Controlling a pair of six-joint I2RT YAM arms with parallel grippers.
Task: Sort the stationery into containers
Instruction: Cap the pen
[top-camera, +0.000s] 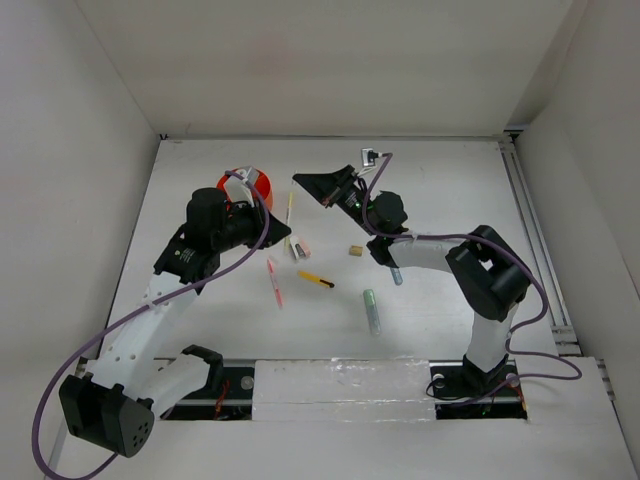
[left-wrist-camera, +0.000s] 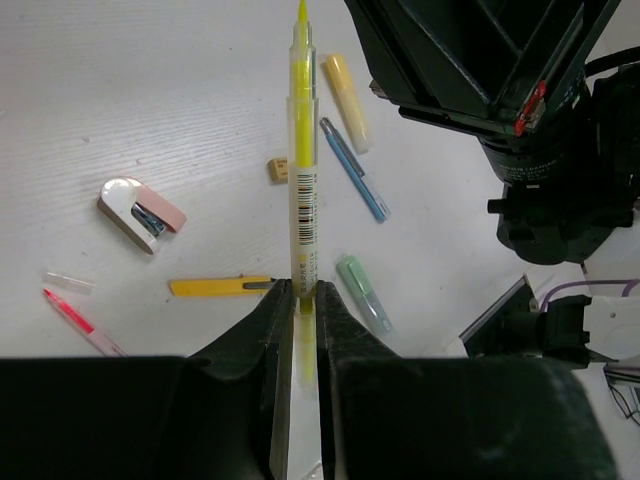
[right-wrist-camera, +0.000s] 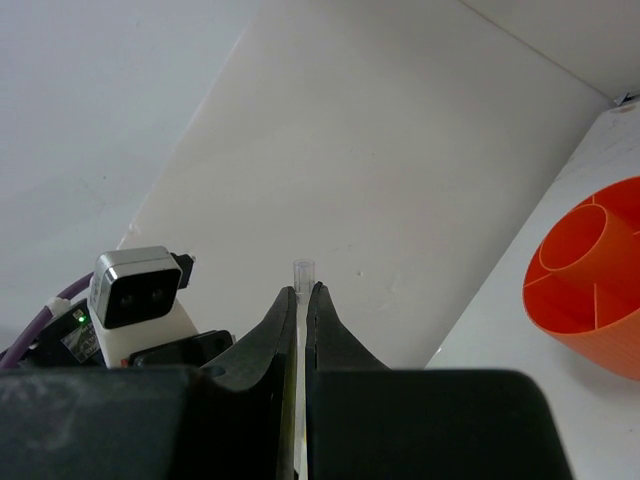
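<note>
Left gripper (left-wrist-camera: 301, 292) clenched on yellow pen (left-wrist-camera: 303, 170): barrel nipped near rear end, tip pointing away, held above table (left-wrist-camera: 150, 90). Lying on table beyond, all apart: yellow-black utility knife, green marker (left-wrist-camera: 362, 292), blue pen (left-wrist-camera: 355, 172), pale yellow marker (left-wrist-camera: 347, 90), tan eraser (left-wrist-camera: 279, 170), pink pen (left-wrist-camera: 80, 322). Right gripper (right-wrist-camera: 302, 290) pinched on clear piece (right-wrist-camera: 302, 268), slim; what it is, cannot tell. Orange cup (right-wrist-camera: 590, 290) off to its right, dividers showing. Top view: cup just behind left wrist.

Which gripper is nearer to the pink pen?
Left. The left gripper, gripping a yellow highlighter, is just beyond the pink pen; the right gripper is farther back, pinching a clear piece.
</note>
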